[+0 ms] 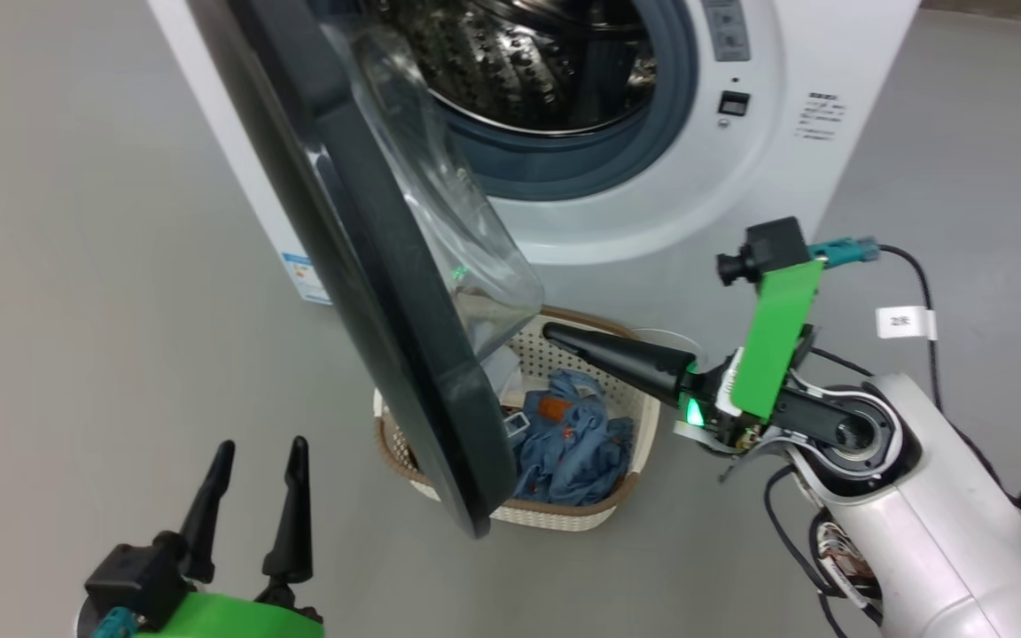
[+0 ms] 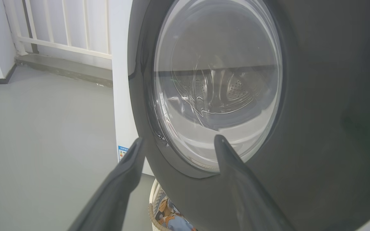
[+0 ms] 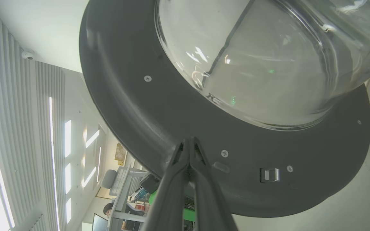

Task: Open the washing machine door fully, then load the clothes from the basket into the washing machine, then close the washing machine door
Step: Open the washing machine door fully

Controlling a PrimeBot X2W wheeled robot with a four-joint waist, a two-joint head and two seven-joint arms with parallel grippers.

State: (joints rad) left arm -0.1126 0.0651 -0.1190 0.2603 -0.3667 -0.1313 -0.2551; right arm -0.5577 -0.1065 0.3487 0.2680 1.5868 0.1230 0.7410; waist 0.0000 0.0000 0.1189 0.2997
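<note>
Spread wide, the left gripper (image 1: pixel 262 447) holds nothing. The right gripper (image 1: pixel 555 334), pinched shut and empty, points at the inner rim of the washing machine door (image 1: pixel 369 266) just ahead. It could skid off, leaving the door half-open over the clothes (image 1: pixel 574 443) in the basket (image 1: pixel 564 517) beneath it (blocking loading).

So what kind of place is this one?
Probably a lab or office test area, not a home laundry: the washing machine stands on a bare grey floor, and the right wrist view shows desks with a person seated.
</note>
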